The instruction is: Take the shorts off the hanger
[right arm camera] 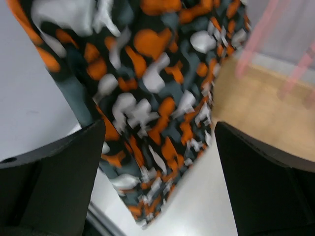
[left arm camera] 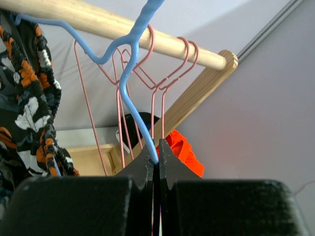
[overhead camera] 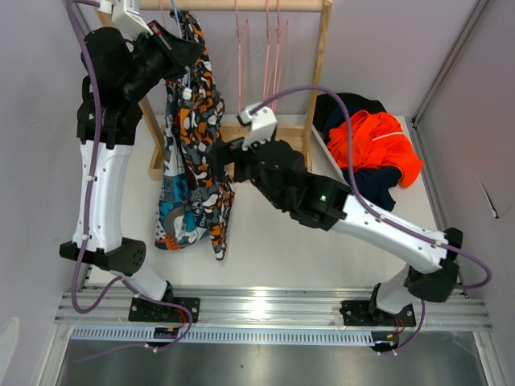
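Note:
Camouflage shorts (overhead camera: pixel 201 153) in orange, grey and white hang from a blue hanger (left arm camera: pixel 129 78) on the wooden rail (left arm camera: pixel 123 34). Teal-orange-white print shows on part of them. My left gripper (left arm camera: pixel 157 156) is shut on the blue hanger's wire, up by the rail (overhead camera: pixel 181 48). My right gripper (overhead camera: pixel 219 159) is open, its fingers (right arm camera: pixel 64 162) either side of the camouflage shorts (right arm camera: pixel 157 98) without closing on them. Bright orange shorts (overhead camera: pixel 374 145) lie on black and navy ones (overhead camera: pixel 374 186) at the right.
Several empty pink hangers (left arm camera: pixel 162 78) hang on the rail to the right of the blue one. The wooden rack's upright (overhead camera: pixel 320 64) and base (overhead camera: pixel 241 137) stand behind the shorts. Grey walls close in left and right.

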Tool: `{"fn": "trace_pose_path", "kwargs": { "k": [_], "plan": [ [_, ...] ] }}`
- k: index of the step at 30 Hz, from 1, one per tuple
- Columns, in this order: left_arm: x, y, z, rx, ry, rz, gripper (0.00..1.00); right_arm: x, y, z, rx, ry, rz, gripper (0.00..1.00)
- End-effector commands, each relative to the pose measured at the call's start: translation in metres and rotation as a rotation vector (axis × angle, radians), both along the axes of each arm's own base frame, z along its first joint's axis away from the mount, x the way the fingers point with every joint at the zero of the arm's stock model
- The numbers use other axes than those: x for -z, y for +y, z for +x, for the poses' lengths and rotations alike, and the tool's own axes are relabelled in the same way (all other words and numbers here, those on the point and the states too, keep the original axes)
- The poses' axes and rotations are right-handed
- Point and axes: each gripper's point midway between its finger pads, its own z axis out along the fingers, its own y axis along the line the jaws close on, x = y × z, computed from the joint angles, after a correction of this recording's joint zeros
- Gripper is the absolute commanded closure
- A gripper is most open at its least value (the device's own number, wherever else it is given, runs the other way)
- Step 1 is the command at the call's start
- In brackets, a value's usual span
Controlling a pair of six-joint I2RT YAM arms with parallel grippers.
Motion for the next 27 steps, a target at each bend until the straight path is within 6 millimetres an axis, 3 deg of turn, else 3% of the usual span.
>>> {"fn": "trace_pose_path", "kwargs": {
  "k": [1, 3, 7, 19, 21, 22, 24, 25, 27],
  "plan": [
    [-0.054, -0.003, -0.037, 0.044, -0.197, -0.044, 1.00, -0.039, 0.025, -0.001, -0.017, -0.055, 0.067, 0.01],
    [-0.056, -0.004, -0.041, 0.051, -0.201, -0.047, 1.00, -0.052, 0.033, -0.004, -0.032, -0.059, 0.100, 0.01],
    [-0.060, -0.004, -0.045, 0.059, -0.211, -0.051, 1.00, -0.045, 0.056, -0.014, -0.056, -0.046, 0.098, 0.00],
    [-0.066, -0.006, -0.059, 0.088, -0.218, -0.075, 1.00, -0.016, 0.083, -0.012, -0.068, -0.011, 0.087, 0.00],
    [-0.068, -0.006, -0.063, 0.098, -0.218, -0.085, 1.00, -0.007, 0.092, -0.007, -0.074, -0.036, 0.062, 0.14],
    [-0.067, -0.006, -0.064, 0.100, -0.216, -0.087, 1.00, -0.005, 0.097, -0.007, -0.089, -0.043, 0.055, 0.45],
    [-0.067, -0.005, -0.067, 0.094, -0.218, -0.087, 1.00, 0.004, 0.108, -0.002, -0.096, -0.044, 0.034, 0.85],
    [-0.067, -0.004, -0.068, 0.092, -0.224, -0.086, 1.00, 0.007, 0.111, -0.003, -0.097, -0.037, 0.025, 1.00],
    [-0.066, -0.003, -0.068, 0.086, -0.223, -0.081, 1.00, 0.019, 0.115, -0.008, -0.106, -0.022, -0.013, 1.00]
  ]
}}
